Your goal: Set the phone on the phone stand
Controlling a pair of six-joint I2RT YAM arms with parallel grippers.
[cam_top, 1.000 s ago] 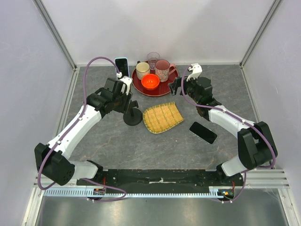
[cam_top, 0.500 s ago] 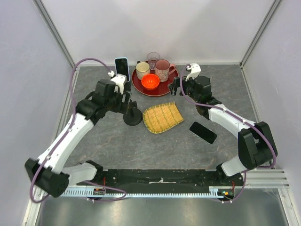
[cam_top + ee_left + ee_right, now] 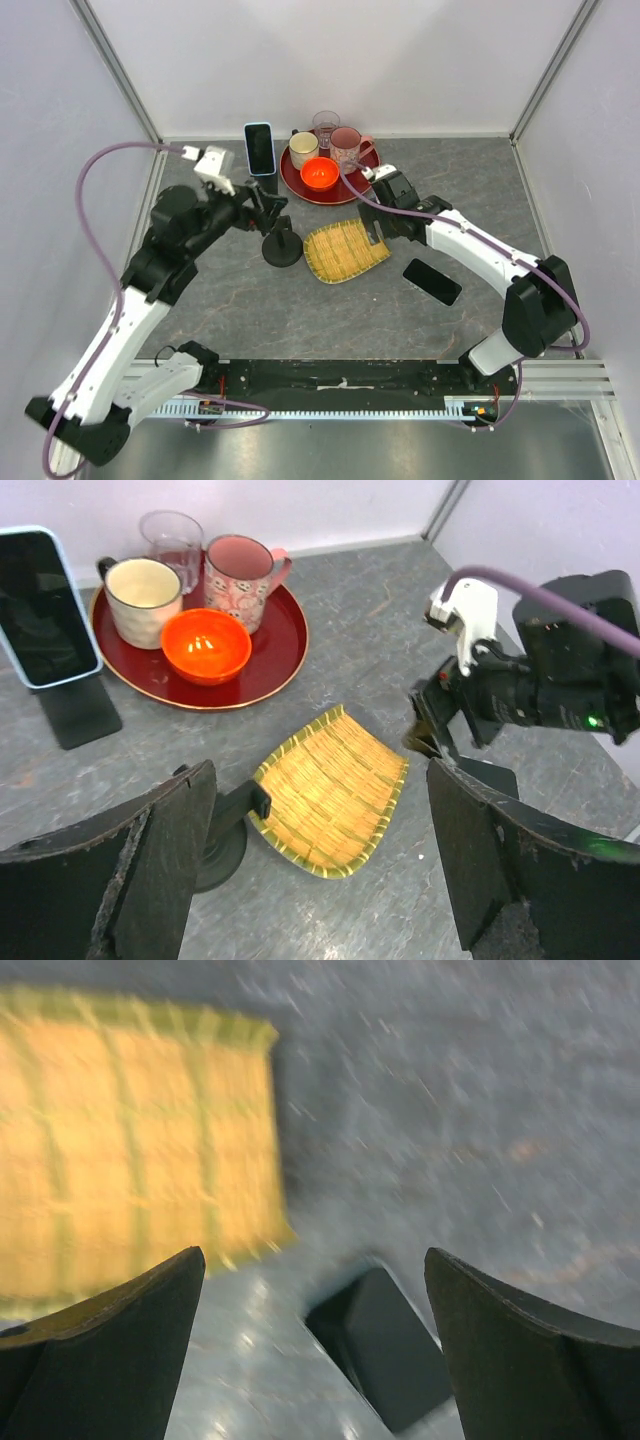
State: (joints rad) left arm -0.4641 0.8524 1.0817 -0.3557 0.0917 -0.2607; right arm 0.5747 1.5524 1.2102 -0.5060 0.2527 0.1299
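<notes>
Top external view, nearest first: a black phone lies flat on the table, right of centre and closer to the near edge than anything else. The right gripper hangs near it, not yet centred over it, its pincer spread wide and empty. The right wrist view is blurred, but nearly the whole phone shows low between the fingers. A woven tray sits just left of the phone. Left of that, a round-based stand stands bare. The left gripper hovers near this stand, its pincer also apart and holding nothing. Toward the far edge are a red tray of cups and a blue-cased phone propped upright on a dark stand.

The step in hand looks like picking up the black phone. Centre the fingers across its narrow width, lower until the tips nearly touch the table, then close on the long edges, staying clear of the woven tray.
</notes>
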